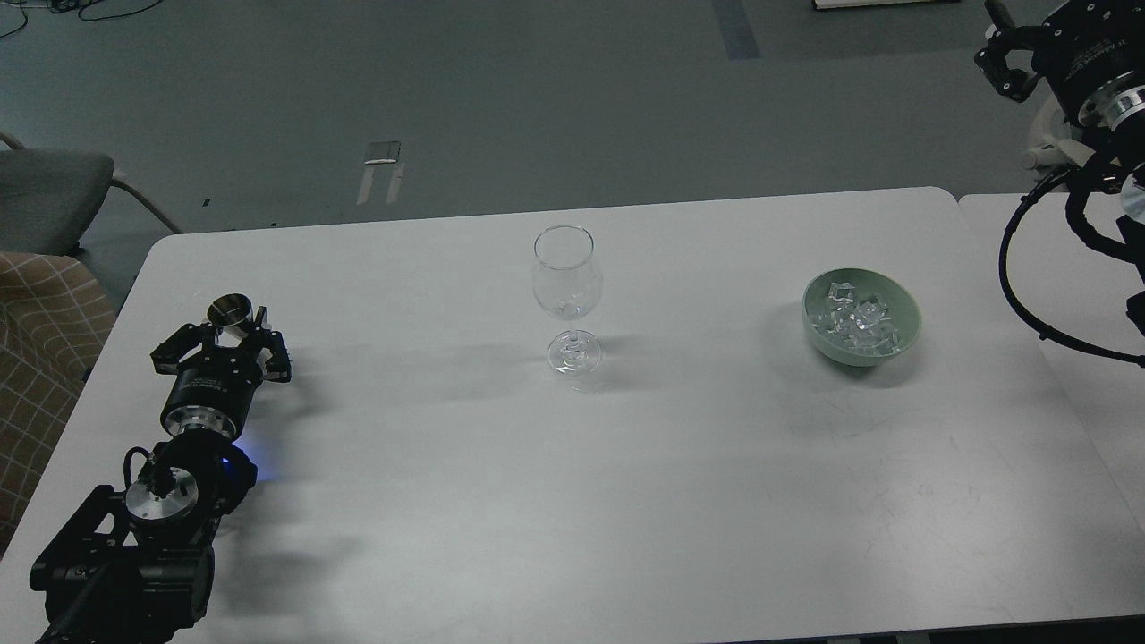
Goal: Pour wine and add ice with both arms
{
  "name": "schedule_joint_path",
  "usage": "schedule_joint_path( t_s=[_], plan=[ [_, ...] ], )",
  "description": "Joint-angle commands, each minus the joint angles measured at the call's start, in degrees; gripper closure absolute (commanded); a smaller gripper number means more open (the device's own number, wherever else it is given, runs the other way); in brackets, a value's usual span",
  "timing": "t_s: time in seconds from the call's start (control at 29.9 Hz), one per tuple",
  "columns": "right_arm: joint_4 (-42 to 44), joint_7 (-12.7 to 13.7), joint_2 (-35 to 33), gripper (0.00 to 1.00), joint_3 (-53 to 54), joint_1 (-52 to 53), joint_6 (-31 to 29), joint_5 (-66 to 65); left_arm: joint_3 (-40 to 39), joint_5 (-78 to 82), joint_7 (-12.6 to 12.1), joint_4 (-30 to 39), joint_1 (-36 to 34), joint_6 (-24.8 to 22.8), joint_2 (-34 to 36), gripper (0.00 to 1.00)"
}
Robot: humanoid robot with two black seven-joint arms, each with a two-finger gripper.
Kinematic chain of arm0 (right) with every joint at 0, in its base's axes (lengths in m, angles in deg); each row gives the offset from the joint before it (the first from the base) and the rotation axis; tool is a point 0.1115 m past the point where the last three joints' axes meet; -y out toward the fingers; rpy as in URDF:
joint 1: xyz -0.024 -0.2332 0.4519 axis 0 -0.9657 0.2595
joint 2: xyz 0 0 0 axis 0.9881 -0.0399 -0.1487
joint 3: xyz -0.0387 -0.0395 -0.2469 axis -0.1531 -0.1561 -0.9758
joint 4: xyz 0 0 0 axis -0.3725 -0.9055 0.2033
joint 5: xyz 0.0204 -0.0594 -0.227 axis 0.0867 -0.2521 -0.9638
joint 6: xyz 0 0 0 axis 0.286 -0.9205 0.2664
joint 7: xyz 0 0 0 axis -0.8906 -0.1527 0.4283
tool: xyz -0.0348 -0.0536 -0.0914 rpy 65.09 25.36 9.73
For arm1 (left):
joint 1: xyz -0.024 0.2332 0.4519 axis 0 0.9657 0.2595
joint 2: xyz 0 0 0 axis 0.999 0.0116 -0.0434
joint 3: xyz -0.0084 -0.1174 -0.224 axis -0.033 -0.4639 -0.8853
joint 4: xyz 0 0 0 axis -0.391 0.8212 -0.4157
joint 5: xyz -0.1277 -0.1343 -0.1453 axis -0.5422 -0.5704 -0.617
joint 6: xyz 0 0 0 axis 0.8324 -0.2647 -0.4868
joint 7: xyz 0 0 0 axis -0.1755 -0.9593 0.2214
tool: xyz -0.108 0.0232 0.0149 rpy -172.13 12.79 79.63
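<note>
Left gripper (234, 329) closed around small metal cup (230, 310); right gripper (1004, 55) grip unclear. Risk: jerky lift spilling wine before reaching wine glass (564, 284).

White table (447, 501): empty wine glass (564, 284) at centre; green bowl (903, 313) of ice (857, 319) at right; left gripper (234, 335) apparently closed round small metal cup (230, 311); right gripper (1006, 63) raised off-table.

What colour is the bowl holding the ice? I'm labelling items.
Pale green bowl, seen in the head view, holding the ice.
</note>
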Motion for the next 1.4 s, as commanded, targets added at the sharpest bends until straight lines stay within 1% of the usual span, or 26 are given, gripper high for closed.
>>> schedule_joint_path(
  t_s=[0.0, 0.27, 0.5, 0.87, 1.07, 1.37],
  plan=[
    [0.08, 0.0, 0.11, 0.0, 0.0, 0.08, 0.0, -0.03, 0.0, 0.0, 0.0, 0.0, -0.02, 0.03, 0.01, 0.58],
    [0.0, 0.0, -0.16, 0.0, 0.0, -0.01, 0.0, -0.03, 0.0, 0.0, 0.0, 0.0, -0.11, -0.14, 0.18, 0.58],
    [0.0, 0.0, -0.16, 0.0, 0.0, 0.08, 0.0, -0.03, 0.0, 0.08, -0.09, 0.0, -0.11, -2.16, 0.18, 0.58],
    [0.0, 0.0, -0.16, 0.0, 0.0, 0.08, 0.0, -0.03, 0.0, 0.17, 0.0, 0.79, -0.11, -2.52, 0.27, 0.6],
    [0.0, 0.0, -0.16, 0.0, 0.0, -0.01, 0.0, -0.03, 0.0, 0.52, 0.09, 2.37, -0.11, -3.27, 0.01, 0.63],
    [0.0, 0.0, -0.24, 0.0, 0.0, -0.01, 0.0, -0.03, -0.18, 0.43, 0.09, 2.38, -0.37, -3.27, 0.18, 0.65]
  ],
)
